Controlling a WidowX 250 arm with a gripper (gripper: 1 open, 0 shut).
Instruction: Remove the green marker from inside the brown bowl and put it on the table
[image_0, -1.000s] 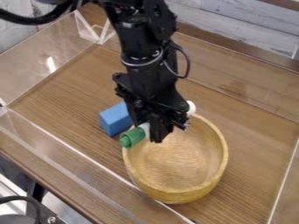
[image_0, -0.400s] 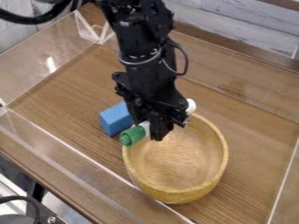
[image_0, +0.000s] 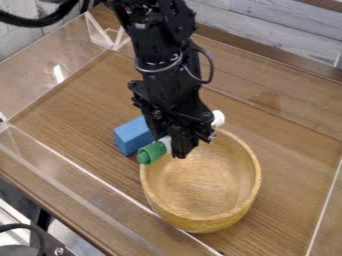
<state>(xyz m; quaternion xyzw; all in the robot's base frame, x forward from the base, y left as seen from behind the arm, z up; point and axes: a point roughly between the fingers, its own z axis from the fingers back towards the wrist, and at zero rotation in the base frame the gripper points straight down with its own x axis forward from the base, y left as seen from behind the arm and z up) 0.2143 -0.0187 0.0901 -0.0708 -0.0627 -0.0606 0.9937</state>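
Note:
My black gripper (image_0: 178, 150) hangs over the left rim of the brown bowl (image_0: 203, 183), shut on the green marker (image_0: 152, 152). The marker is held level: its green cap pokes out to the left past the fingers, and the white end shows to the right near the gripper's side. It rides above the bowl's rim, right by the blue block. The bowl's inside looks bare. The wood-grain table (image_0: 80, 95) lies all around.
A blue rectangular block (image_0: 131, 136) sits on the table just left of the bowl, under and beside the marker's cap. Clear acrylic walls (image_0: 54, 60) edge the tabletop. The arm's black body (image_0: 158, 50) rises above the bowl.
The gripper with the marker has crept slightly up and to the left; the green cap now sits a little closer to the blue block. The bowl and block have not moved.

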